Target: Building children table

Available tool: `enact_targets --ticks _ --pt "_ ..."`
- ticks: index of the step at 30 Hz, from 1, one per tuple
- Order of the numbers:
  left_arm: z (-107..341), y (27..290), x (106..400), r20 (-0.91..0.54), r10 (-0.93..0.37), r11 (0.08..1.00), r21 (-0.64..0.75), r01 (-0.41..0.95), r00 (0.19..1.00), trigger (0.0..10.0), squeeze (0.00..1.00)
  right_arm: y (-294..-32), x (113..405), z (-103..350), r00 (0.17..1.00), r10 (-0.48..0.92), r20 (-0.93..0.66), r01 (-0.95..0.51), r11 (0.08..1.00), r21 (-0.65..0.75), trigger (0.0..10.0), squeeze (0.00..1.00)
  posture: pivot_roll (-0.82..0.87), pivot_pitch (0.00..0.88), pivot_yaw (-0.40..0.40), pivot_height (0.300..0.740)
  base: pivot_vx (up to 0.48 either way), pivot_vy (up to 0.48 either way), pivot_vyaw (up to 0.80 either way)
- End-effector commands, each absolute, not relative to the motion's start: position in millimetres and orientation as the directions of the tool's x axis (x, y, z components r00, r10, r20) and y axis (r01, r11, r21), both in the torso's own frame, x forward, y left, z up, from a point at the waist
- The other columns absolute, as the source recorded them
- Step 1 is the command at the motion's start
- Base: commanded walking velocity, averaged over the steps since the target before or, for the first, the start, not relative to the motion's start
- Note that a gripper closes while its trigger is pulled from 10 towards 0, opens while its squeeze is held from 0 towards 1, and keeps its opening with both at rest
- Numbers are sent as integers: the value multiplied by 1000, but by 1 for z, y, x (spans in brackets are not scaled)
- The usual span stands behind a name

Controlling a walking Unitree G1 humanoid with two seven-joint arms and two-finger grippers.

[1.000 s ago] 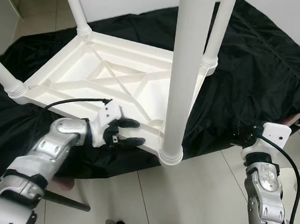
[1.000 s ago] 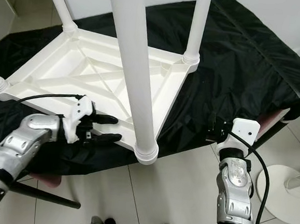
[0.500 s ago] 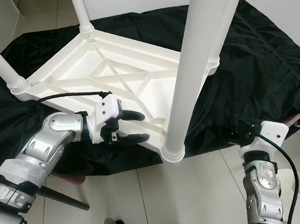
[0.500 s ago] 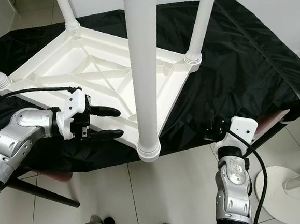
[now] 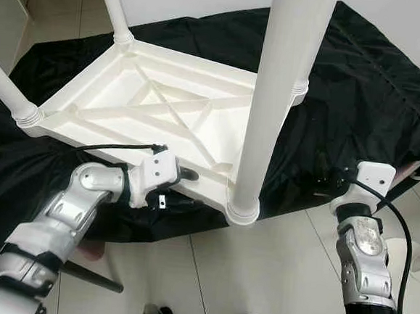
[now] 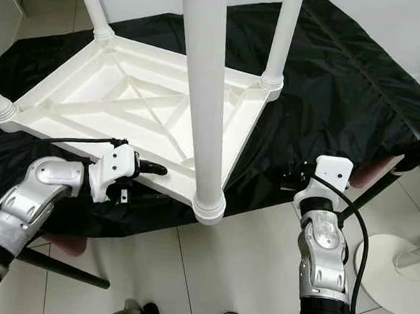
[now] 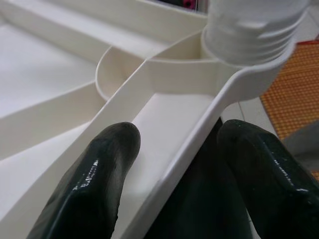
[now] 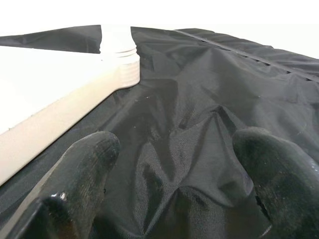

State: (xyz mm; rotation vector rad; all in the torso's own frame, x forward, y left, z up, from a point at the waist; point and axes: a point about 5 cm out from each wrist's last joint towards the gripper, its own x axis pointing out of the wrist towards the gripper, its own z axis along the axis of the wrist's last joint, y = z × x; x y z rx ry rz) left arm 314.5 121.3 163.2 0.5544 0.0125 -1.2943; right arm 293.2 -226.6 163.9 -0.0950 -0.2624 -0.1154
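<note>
Two left fingers (image 7: 94, 184) astride the upturned table's rim (image 7: 199, 134).

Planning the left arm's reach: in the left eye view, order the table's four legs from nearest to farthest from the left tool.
1. Near leg, on the corner just right of the left tool.
2. Left leg, at the left corner.
3. Right rear leg, mostly hidden behind the near leg.
4. Far leg, at the back corner.

Legs 2 and 3 are close to call.

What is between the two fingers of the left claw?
The rim of the white table sits between the left claw's fingers, seen in the left wrist view.
</note>
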Motion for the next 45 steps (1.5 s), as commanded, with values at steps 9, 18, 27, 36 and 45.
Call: enact_targets --ticks 9,18,27,36,45 --pt "150 126 335 -325 -790 356 446 821 520 10000 0 -226 291 161 958 -111 265 135 988 -75 10000 0 -128 154 109 740 0 0 0" --pt "145 124 344 -351 -773 379 414 828 529 6510 0 -225 292 160 957 -117 265 141 987 -71 10000 0 -129 153 120 740 0 0 0" --pt "155 124 350 -269 -778 451 391 802 568 0 0 -226 291 159 956 -128 266 151 986 -66 10000 0 -128 154 125 740 0 0 0" --pt "149 121 348 -243 -772 481 382 789 588 0 0 -224 292 158 956 -126 266 147 987 -62 10000 0 -124 151 121 740 0 0 0" --pt "148 122 350 -214 -736 535 400 745 643 7882 0 -222 294 158 956 -123 267 144 988 -59 10000 0 -118 149 117 740 0 0 0"
